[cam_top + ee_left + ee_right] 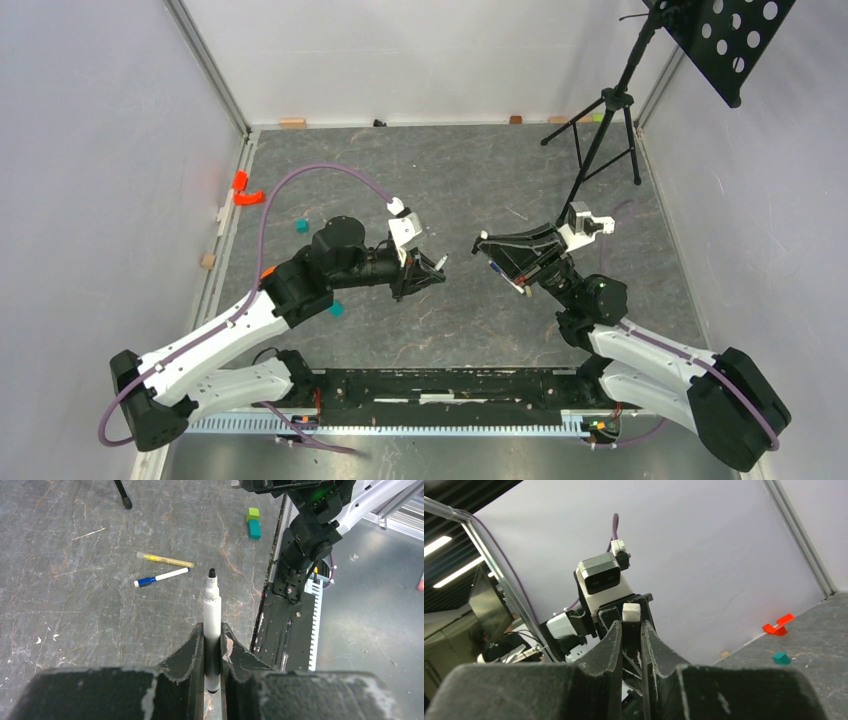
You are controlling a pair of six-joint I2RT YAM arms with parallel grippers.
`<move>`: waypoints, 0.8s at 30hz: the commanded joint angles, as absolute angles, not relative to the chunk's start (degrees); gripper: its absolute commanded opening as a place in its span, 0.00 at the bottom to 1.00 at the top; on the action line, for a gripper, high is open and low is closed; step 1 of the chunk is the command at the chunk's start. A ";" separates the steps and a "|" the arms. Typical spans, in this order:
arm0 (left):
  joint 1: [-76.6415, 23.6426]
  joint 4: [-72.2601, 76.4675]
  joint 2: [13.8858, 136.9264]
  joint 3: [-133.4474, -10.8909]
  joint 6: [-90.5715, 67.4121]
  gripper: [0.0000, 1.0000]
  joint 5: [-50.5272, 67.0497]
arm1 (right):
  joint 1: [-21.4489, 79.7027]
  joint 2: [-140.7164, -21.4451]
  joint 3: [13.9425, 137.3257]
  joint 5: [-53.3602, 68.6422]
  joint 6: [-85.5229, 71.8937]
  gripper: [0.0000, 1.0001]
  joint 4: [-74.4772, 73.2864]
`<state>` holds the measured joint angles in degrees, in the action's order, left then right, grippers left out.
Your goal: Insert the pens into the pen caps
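My left gripper is shut on a white pen whose bare black tip sticks out ahead of the fingers. In the top view the left gripper is raised and faces my right gripper across a short gap. The right gripper is shut on a short black cap with a pale end, pointing at the left wrist. On the table lie a yellow-olive pen and a white pen with a blue end.
A yellow-green block and a teal block lie by the right arm's base. Teal cubes and a red piece lie on the left. A black tripod stand stands at the back right.
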<state>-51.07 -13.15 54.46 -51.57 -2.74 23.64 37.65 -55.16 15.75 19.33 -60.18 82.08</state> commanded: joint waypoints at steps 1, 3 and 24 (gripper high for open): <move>-50.71 -12.04 54.09 -53.17 -4.40 0.02 23.27 | 39.77 -57.02 18.20 16.10 -55.56 0.00 84.25; -50.67 -11.95 54.12 -53.00 -4.31 0.02 23.51 | 40.86 -58.79 18.44 15.69 -54.90 0.00 85.20; -50.71 -12.21 54.54 -52.91 -4.22 0.02 22.77 | 44.54 -66.27 21.85 13.95 -53.62 0.00 88.73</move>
<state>-51.07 -13.28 54.85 -51.57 -2.74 23.18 44.16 -66.48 20.64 14.37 -55.22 83.81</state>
